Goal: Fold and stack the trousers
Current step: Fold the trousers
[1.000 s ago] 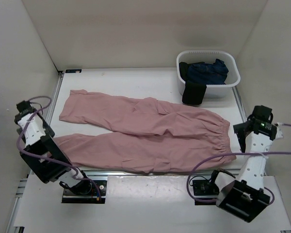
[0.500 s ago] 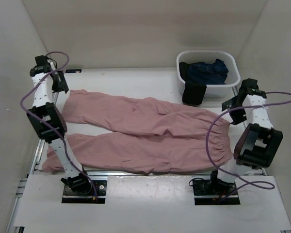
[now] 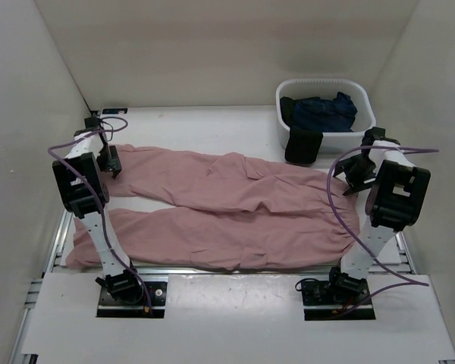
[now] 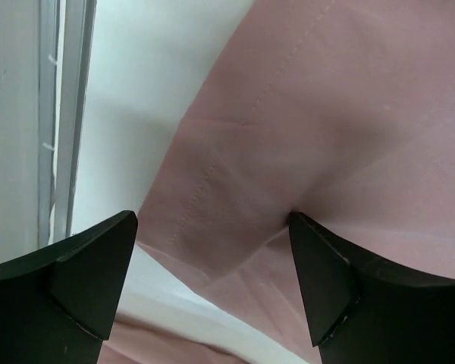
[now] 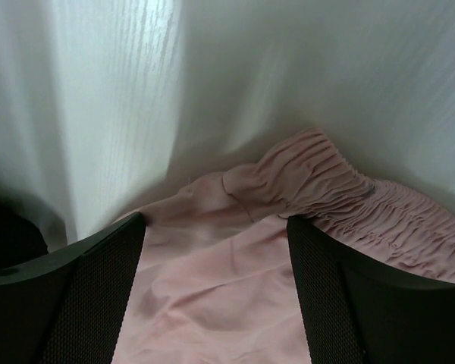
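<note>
The dusty-pink trousers (image 3: 235,205) lie flat across the table, legs pointing left and the gathered waist at the right. My left gripper (image 3: 108,161) is open at the hem of the far leg. In the left wrist view its jaws straddle the hem corner (image 4: 212,220), with bare table to the left. My right gripper (image 3: 354,180) is open at the far corner of the waistband. In the right wrist view the gathered waistband (image 5: 341,189) lies between and above the jaws. Neither gripper holds the fabric.
A white basket (image 3: 362,125) at the far right holds a dark navy-blue garment (image 3: 324,111); a black garment (image 3: 303,145) hangs over its front rim. White walls enclose the table on three sides. A metal rail (image 4: 57,114) runs along the left edge.
Both arms have swung from the near sides out to the far ends of the trousers and come down. The left is now at the far leg hem, the right at the waistband corner.
</note>
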